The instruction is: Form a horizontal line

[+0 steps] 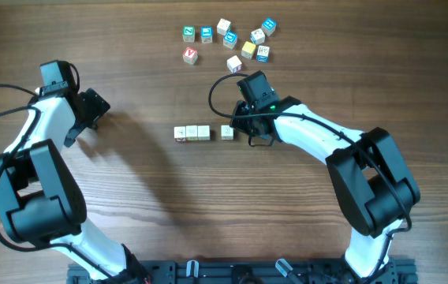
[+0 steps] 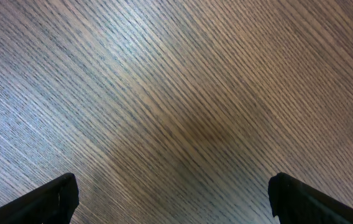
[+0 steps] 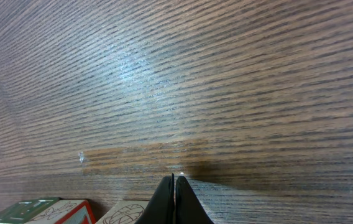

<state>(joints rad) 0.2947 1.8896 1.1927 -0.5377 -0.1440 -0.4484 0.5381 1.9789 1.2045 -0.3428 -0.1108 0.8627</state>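
Four cream cubes [image 1: 203, 132] sit in a row; right claw [image 3: 175, 184] clenched empty just beside them, left claw [image 2: 171, 190] released, well apart.

The table [image 1: 129, 181] is wood-grained, with fine ridged lines and a soft satin sheen where the light falls. The row of letter cubes [image 1: 193, 132] is pale, matt, bare-looking wood. The loose cubes [image 1: 236, 41] carry painted blue, green, red and yellow faces. The left arm [image 1: 39, 118] and right arm [image 1: 311, 132] have smooth, slightly glossy white plastic shells over matt black joints. The left gripper [image 2: 171, 186] and right gripper [image 3: 174, 182] have matt black plastic fingers.
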